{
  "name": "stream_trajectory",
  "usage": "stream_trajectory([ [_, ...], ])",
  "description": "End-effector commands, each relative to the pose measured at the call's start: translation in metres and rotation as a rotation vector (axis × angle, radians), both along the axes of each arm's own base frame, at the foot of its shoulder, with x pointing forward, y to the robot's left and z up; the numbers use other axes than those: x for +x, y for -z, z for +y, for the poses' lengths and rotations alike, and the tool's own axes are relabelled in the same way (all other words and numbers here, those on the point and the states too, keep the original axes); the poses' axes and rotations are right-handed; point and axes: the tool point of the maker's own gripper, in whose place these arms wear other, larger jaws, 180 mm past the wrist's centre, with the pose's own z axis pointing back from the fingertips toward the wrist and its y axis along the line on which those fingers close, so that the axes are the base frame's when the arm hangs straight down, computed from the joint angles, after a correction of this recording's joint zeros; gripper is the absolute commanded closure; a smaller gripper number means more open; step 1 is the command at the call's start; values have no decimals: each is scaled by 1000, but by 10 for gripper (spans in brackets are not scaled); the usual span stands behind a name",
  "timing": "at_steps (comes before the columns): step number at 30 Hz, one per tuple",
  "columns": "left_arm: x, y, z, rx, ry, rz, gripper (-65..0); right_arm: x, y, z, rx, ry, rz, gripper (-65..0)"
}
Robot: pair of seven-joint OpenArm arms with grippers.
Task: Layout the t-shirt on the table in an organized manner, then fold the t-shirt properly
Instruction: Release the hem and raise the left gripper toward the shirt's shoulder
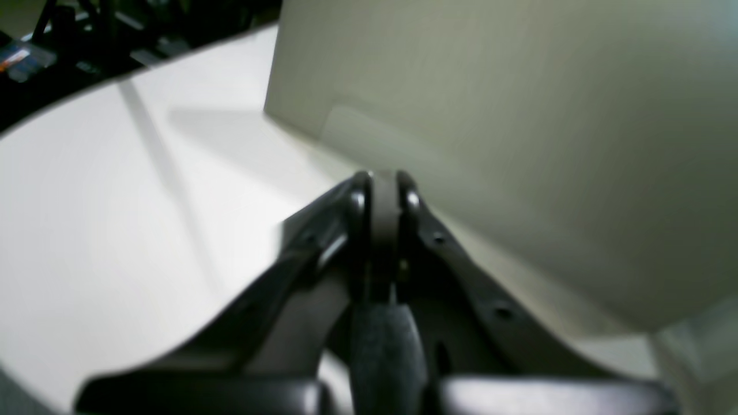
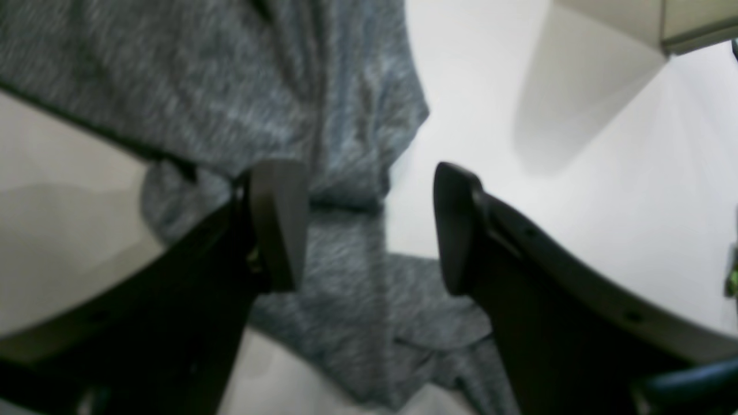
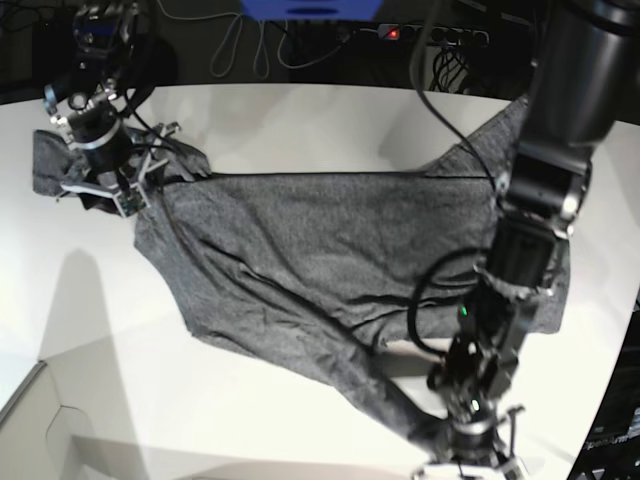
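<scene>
My left gripper [image 1: 383,187] has its jaws pressed together on a corner of the grey t-shirt. Past those fingertips lies the white table [image 1: 115,230], and above and to the right of them looms a pale grey-green panel [image 1: 519,115] that I cannot identify.

My right gripper [image 2: 369,225] stands with its jaws apart, nothing between the two dark fingers [image 2: 279,219] but air. The t-shirt [image 2: 323,115] lies directly beneath and beyond the gap, grey and mottled, bunched in folds that run from the far left down under my fingers and toward the wrist. To the right of the right-hand finger the table is bare white.

From the base view, the t-shirt [image 3: 340,260] is spread across the middle of the table [image 3: 250,120], wrinkled and slanted. My right gripper [image 3: 110,185] sits over the bunched end of the cloth. My left gripper [image 3: 465,455] is raised at the opposite end, where a narrow tail of the shirt runs up to it.
</scene>
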Motion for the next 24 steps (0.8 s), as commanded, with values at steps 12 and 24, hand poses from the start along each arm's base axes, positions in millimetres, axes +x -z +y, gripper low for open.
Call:
stream_trajectory([
  [12, -30, 120, -47, -15, 28, 272, -292, 5, -10, 1, 6, -9, -42, -348],
  [24, -25, 74, 37, -59, -118, 143, -321, 5, -10, 1, 6, -9, -42, -348],
])
